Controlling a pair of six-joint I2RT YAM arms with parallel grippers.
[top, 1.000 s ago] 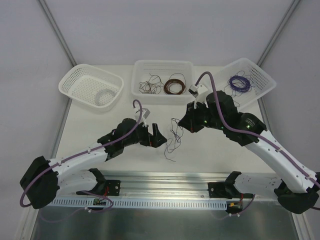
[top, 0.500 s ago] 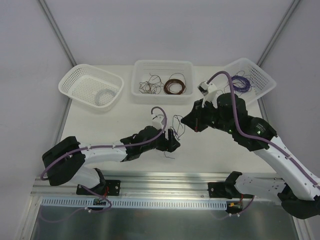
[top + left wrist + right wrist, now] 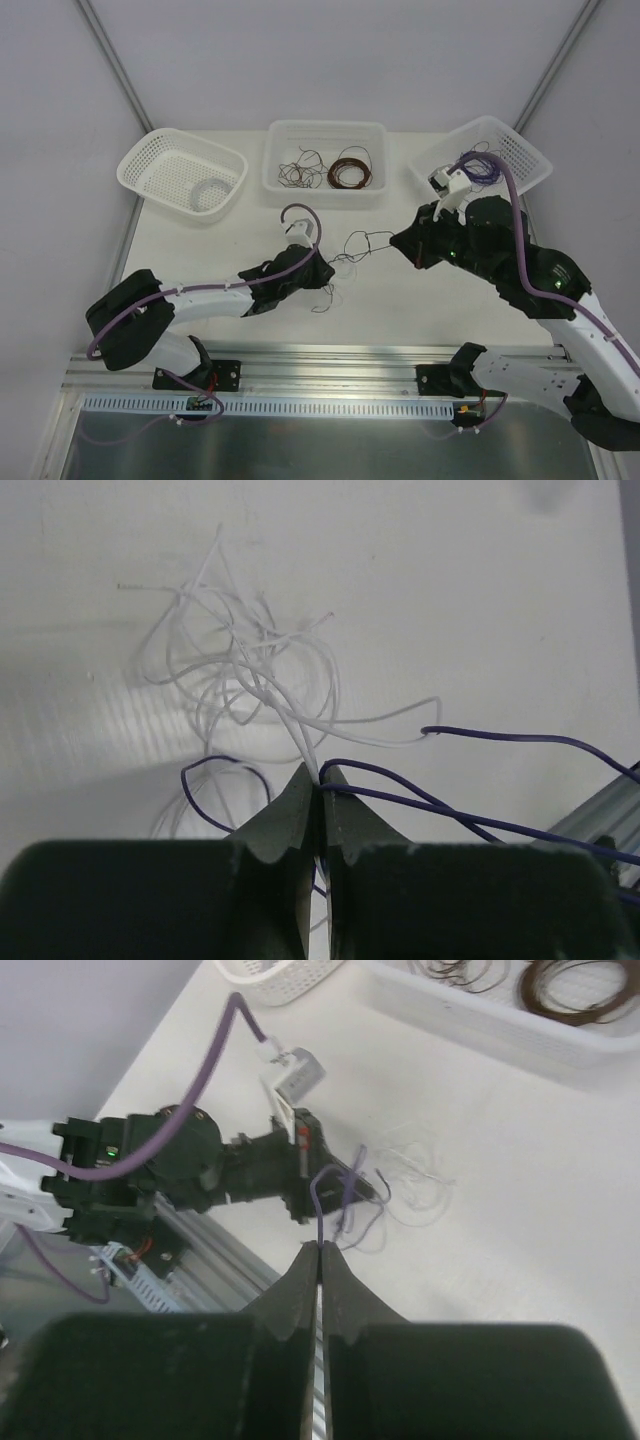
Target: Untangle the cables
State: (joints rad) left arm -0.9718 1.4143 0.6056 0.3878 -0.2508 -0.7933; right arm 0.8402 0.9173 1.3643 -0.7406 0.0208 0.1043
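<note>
Left gripper (image 3: 321,777): jaws together. A strand of the white tangle (image 3: 250,670) runs straight into the seam between the tips. A purple strand (image 3: 480,735) meets the tips on the 3 o'clock side. I cannot tell whether both are pinched or only the white one. The rest of the white tangle lies on the table (image 3: 200,240) just past the tips, toward 11 o'clock, its loops crossing one another.

Right gripper (image 3: 320,1248): jaws together, clamped on the purple strand. It rises from the tips toward 12 o'clock and bends over toward my left fingers.

Top view: the cables (image 3: 345,252) sit mid-table between my two grippers. Two dark strands span from the clump toward 3 o'clock to the right gripper. Loose ends trail off at 6 o'clock.

Far edge: mesh basket with a white coil (image 3: 208,190) at 10 o'clock, tray with a brown coil (image 3: 349,172) at 12, basket with a purple coil (image 3: 478,165) at 2.

Step in hand, as I judge it: draw purple out of white.
- Hold the left as a low anchor.
- Pull with the right slowly toward 3 o'clock.
- Watch the white loops. If they drag along or cinch, ease off and regrip nearer the crossing.
- Risk: the wire is fine and may slip the jaws.
</note>
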